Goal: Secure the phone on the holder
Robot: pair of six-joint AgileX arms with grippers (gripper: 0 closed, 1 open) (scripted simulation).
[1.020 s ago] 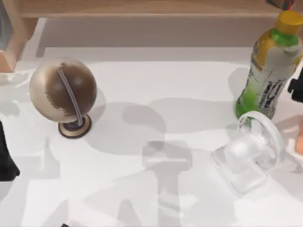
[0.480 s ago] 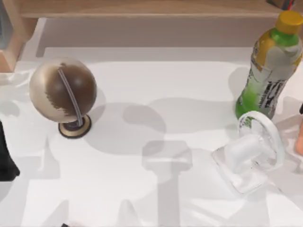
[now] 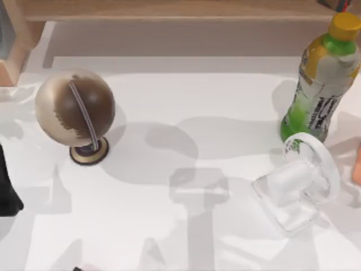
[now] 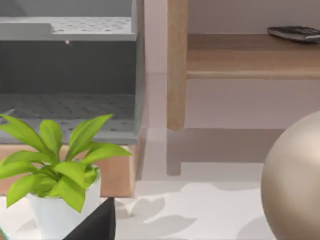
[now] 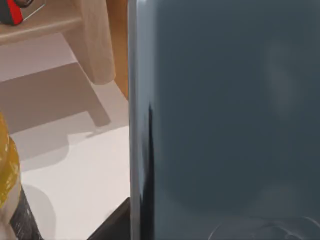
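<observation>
One thin, glossy, dark blue-grey phone [image 5: 225, 115] with a rounded edge stands upright close before the right wrist camera; whether the right pincer pinches it I cannot tell. On the white desk [image 3: 186, 101], the clear plastic holder [image 3: 296, 189] sits beside the green bottle [image 3: 321, 73]. A dark arm part at the desk's right edge a second ago has gone.

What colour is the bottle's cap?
Yellow. The bottle's cap shows best in the top view, above a green band.
</observation>
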